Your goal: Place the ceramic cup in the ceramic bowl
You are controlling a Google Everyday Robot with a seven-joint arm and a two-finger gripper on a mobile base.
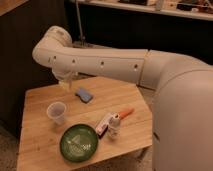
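Note:
The ceramic cup [56, 112] is small, white and upright on the left part of the wooden table [35, 145]. The green ceramic bowl [79, 142] lies on the table just to the front right of the cup, and nothing lies in it. My white arm [100, 62] reaches across from the right. The gripper [65, 83] hangs down from the arm's bend, over the table's back left, above and behind the cup and apart from it. It holds nothing that I can see.
A blue flat object [84, 95] lies behind the cup. A white bottle with a red label [111, 124] and an orange stick-like thing [126, 113] lie right of the bowl. A dark cabinet stands behind the table.

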